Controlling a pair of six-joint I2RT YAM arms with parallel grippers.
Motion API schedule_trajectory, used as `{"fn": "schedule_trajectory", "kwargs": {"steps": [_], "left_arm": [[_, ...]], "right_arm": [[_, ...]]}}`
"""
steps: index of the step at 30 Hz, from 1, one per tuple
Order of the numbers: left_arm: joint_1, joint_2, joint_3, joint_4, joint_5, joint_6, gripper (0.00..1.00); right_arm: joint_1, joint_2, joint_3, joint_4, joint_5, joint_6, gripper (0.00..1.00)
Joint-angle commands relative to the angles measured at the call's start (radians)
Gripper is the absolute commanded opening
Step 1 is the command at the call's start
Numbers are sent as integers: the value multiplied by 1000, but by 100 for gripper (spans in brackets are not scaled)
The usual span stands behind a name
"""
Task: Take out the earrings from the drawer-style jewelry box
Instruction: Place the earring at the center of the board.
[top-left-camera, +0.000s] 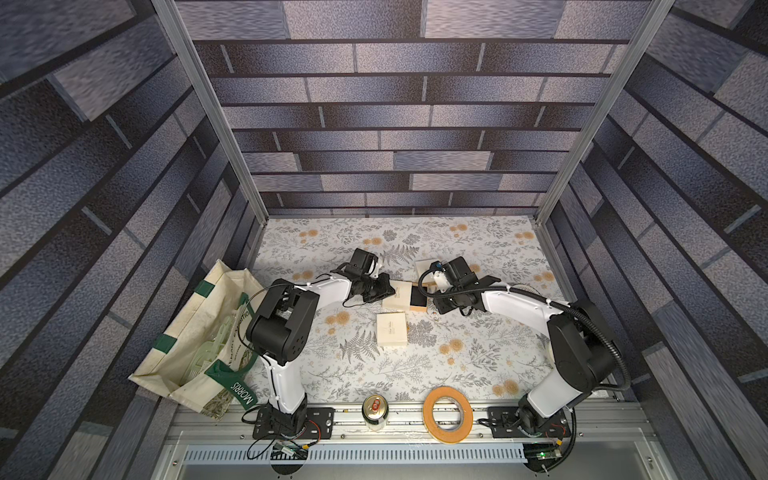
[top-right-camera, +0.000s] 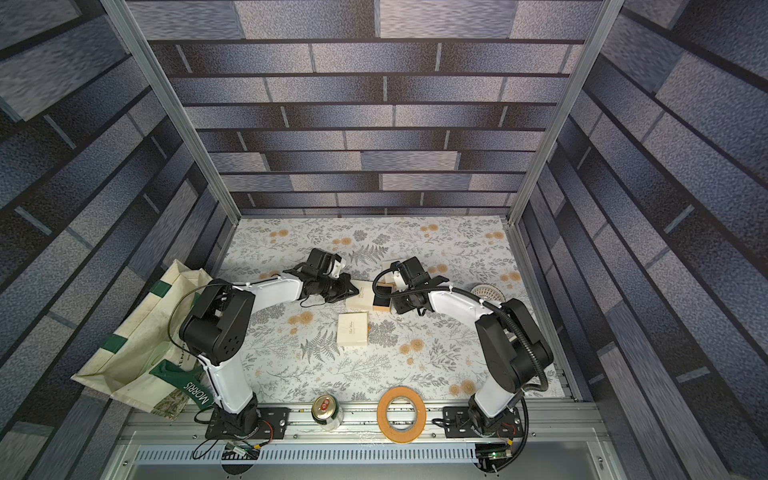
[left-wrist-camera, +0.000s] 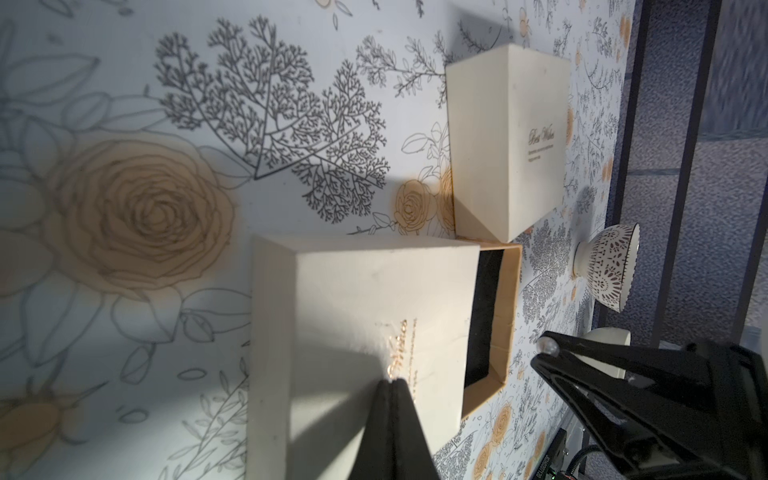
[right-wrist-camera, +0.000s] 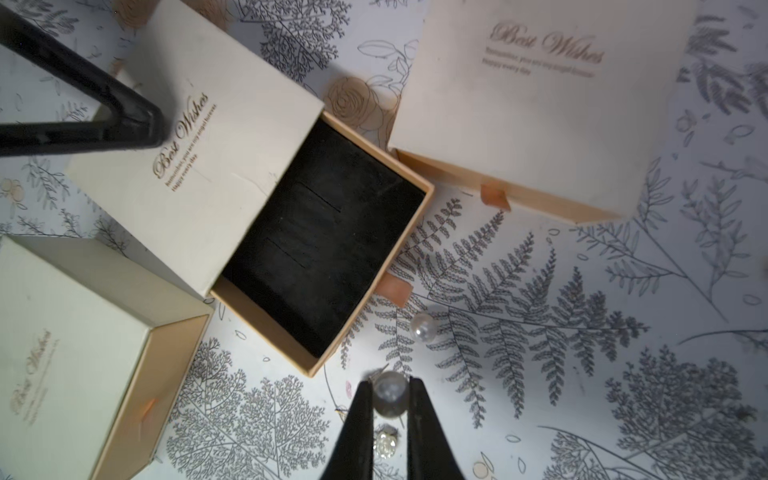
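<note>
Pearl earring (right-wrist-camera: 390, 400) sits pinched in my right gripper (right-wrist-camera: 390, 383) just outside the empty drawer (right-wrist-camera: 266, 322), its twin (right-wrist-camera: 423, 327) on the cloth (right-wrist-camera: 540, 291) nearby. Left gripper (left-wrist-camera: 392, 383), pressed together, rests on the sleeve (left-wrist-camera: 365, 307). I'd release low so nothing rolls.

Matt cream card box (right-wrist-camera: 232, 174), black velvety drawer lining (right-wrist-camera: 328, 249), glossy pearly earrings (right-wrist-camera: 423, 327).
</note>
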Motion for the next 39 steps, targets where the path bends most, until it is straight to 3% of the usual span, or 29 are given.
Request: {"fn": "schedule_trajectory", "kwargs": {"steps": [1,15,22,39], "left_arm": [[2,24,-4,-57,-21,8,0],[2,21,-4,-63,-26,11,0],[2,23,-1,-65,-25,11,0],[5,-17,46,-79,-23,23,0]], "right_arm": [[1,29,0,-27,7,32,3],[1,81,32,-18,4,32,12],[1,81,43,-28,12,27,23],[-8,26,64,-56,75,28,27]]}}
